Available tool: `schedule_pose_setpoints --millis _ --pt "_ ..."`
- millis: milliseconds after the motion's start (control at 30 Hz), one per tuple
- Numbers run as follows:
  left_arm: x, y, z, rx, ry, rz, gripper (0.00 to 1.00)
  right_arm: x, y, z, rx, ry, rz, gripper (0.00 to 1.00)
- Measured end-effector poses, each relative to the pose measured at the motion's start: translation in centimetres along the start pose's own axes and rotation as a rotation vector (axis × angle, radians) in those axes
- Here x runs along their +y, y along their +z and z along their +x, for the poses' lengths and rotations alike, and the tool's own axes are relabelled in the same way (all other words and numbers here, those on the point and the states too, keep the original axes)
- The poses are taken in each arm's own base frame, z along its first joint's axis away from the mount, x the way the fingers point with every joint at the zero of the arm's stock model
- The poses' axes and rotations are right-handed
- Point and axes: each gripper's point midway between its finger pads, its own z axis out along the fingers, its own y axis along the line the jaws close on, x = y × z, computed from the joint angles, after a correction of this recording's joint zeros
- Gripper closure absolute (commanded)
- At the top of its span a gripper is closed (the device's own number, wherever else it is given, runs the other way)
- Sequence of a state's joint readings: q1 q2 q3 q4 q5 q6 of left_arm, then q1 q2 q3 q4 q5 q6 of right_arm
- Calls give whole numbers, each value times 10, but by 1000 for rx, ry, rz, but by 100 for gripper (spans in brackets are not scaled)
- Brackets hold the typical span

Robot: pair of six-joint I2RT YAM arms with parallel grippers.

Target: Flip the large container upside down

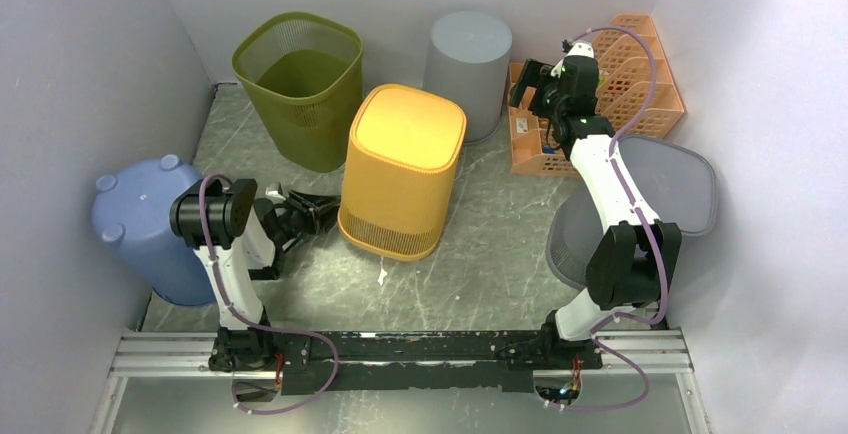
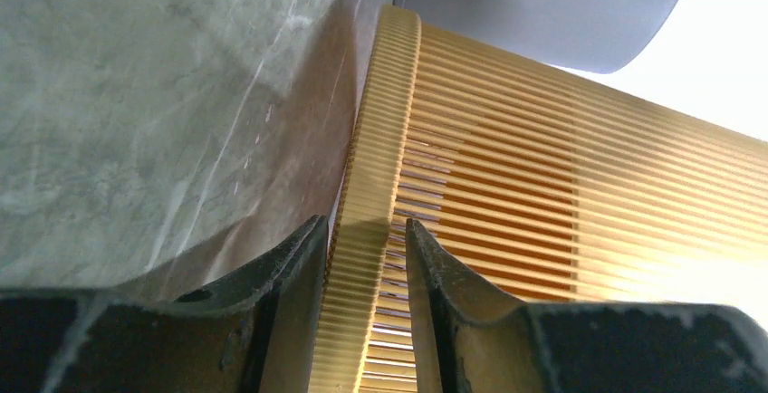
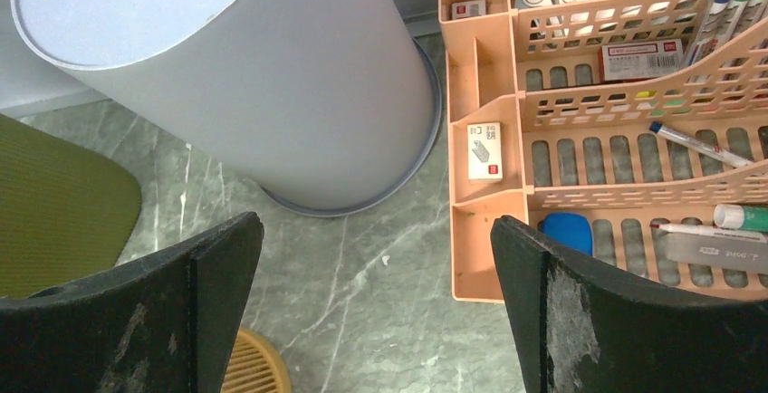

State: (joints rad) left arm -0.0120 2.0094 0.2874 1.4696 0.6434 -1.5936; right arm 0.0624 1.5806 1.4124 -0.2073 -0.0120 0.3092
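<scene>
my left gripper (image 2: 364,226) straddles yellow bin (image 1: 405,154) rim, grip unclear; right gripper (image 3: 376,225) wide open, empty.

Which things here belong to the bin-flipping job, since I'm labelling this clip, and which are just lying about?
Part of the job:
- yellow bin, standing bottom-up
- left end effector, jaws straddling the bin's rim

Just lying about:
- green basket
- grey bin
- blue bucket
- orange desk organiser
- dark mesh basket

Ribbed yellow bin (image 1: 403,169); olive mesh basket (image 1: 312,129).
</scene>
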Motion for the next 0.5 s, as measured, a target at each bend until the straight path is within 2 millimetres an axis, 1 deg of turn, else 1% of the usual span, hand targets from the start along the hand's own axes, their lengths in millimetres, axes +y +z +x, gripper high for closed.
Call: schedule_pose_setpoints --millis 133,333,400,500 --pt "3 0 3 20 26 -4 51 0 0 0 0 0 0 0" --pt "3 0 6 48 104 5 35 0 0 0 0 0 -2 0" --pt "-2 0 7 50 163 17 34 1 0 0 1 0 -4 0" --pt "-23 3 4 47 282 44 32 1 0 0 3 -1 -8 0"
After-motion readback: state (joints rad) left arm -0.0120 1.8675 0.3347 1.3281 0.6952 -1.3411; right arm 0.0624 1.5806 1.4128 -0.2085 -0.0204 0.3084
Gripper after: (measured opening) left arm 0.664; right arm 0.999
